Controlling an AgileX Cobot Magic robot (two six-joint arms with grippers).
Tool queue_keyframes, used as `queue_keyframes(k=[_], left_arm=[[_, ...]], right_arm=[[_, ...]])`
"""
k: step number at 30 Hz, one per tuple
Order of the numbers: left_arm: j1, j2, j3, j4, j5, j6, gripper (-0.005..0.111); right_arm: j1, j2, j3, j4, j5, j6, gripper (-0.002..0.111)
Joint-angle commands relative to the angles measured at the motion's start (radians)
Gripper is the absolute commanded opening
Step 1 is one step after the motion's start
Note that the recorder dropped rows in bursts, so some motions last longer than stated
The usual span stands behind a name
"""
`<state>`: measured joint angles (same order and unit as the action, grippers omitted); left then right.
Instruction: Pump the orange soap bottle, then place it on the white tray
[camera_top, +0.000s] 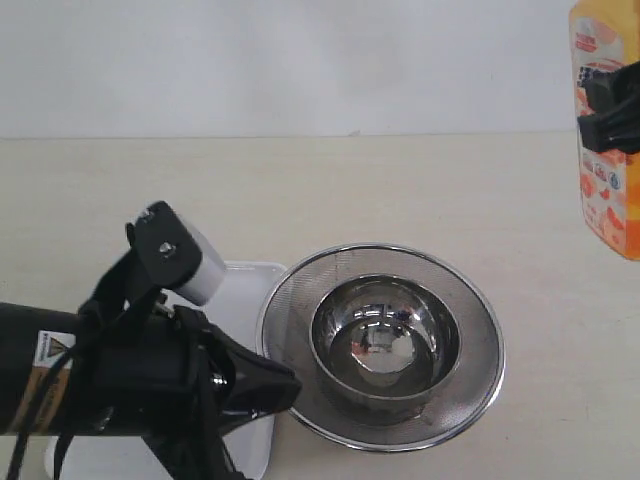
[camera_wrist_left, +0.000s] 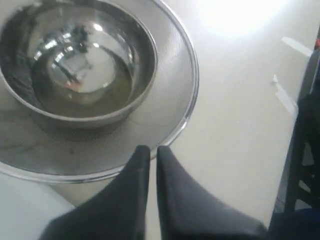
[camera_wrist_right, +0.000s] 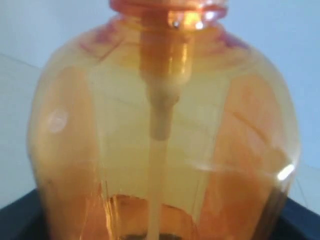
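Orange soap bottle (camera_top: 606, 205) sits at the upper right edge of the exterior frame, top cut off. We cannot tell if its base touches the table (camera_top: 300, 190). Right gripper (camera_top: 610, 112) is clamped around its body – black jaws on both sides, and the bottle fills the right wrist view. White tray (camera_top: 256, 284) is at lower left, well apart from the bottle and mostly under the left arm. Left gripper (camera_wrist_left: 149, 152) has jaws pressed nearly together, holding nothing – its tips are by the rim of the mesh strainer (camera_top: 470, 300), which holds the steel bowl (camera_top: 385, 345).
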<state>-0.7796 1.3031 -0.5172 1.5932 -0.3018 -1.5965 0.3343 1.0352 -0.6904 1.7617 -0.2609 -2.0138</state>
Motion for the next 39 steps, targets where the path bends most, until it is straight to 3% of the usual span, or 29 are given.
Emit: queue_keyframes(k=[1,7,10,15,18,23,33,39], left_arm=[[-0.009,-0.09,-0.005,0.026,0.1,-0.028,0.005],[-0.009,-0.11,-0.005,0.026,0.157,0.024,0.005],[-0.009,-0.11,-0.005,0.026,0.206,0.035,0.005],[-0.009,-0.11,-0.007,0.026,0.247,0.058,0.005],[-0.009,-0.11,-0.007,0.026,0.247,0.058,0.005],[-0.009,-0.11,-0.037,0.026,0.244,0.072,0.005],[-0.009,-0.109,-0.135,0.026,0.244,0.105,0.005],[-0.009,-0.078,-0.15,0.026,0.231,0.105,0.005]], right_arm=[[-0.004,-0.177,0.125,-0.044,0.067,0.126,0.0],[-0.004,-0.396,0.325,-0.201,0.086,0.399,0.0],[-0.004,-0.447,0.415,-0.398,0.032,0.622,0.0],[-0.004,-0.453,0.529,-1.031,-0.033,1.211,0.0],[-0.004,-0.453,0.565,-1.339,-0.091,1.443,0.0],[-0.004,-0.411,0.571,-1.464,-0.1,1.456,0.0],[-0.004,-0.049,0.539,-1.596,-0.328,1.408,0.0],[-0.004,0.107,0.471,-1.682,-0.359,1.404,0.0]])
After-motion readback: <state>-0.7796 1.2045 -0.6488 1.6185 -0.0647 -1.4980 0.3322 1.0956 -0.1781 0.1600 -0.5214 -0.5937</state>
